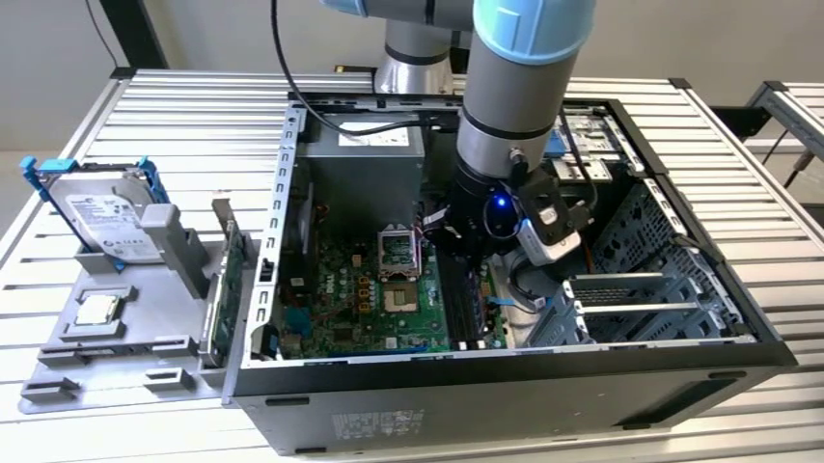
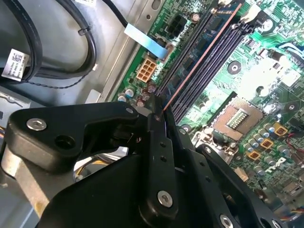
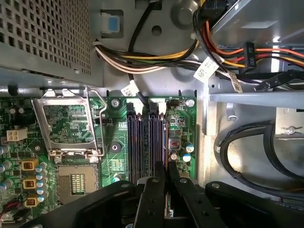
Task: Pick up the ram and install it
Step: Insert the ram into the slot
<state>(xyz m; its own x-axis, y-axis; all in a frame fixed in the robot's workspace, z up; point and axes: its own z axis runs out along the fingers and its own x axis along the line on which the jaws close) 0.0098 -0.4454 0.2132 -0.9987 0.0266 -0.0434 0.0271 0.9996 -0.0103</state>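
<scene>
The ram [image 2: 201, 57] shows edge-on as a thin stick with a pinkish top edge. It runs out from between the fingertips, along the dark memory slots [image 3: 147, 142] of the green motherboard [image 1: 342, 299]. I cannot tell whether it sits in a slot or just above one. My gripper [image 1: 474, 253] is down inside the open computer case [image 1: 515, 386], beside the CPU socket [image 1: 399, 253]. Its black fingers [image 2: 161, 142] are pressed together on the stick, and my gripper [image 3: 166, 173] stands over the middle of the slots.
A grey fixture [image 1: 116, 357] at the exterior view's left holds a silver hard drive [image 1: 103, 207] in a blue frame, a CPU chip [image 1: 96, 309] and a green card [image 1: 230, 289]. Cable bundles [image 3: 156, 59], the power supply [image 1: 367, 159] and a drive cage [image 1: 644, 280] crowd the case.
</scene>
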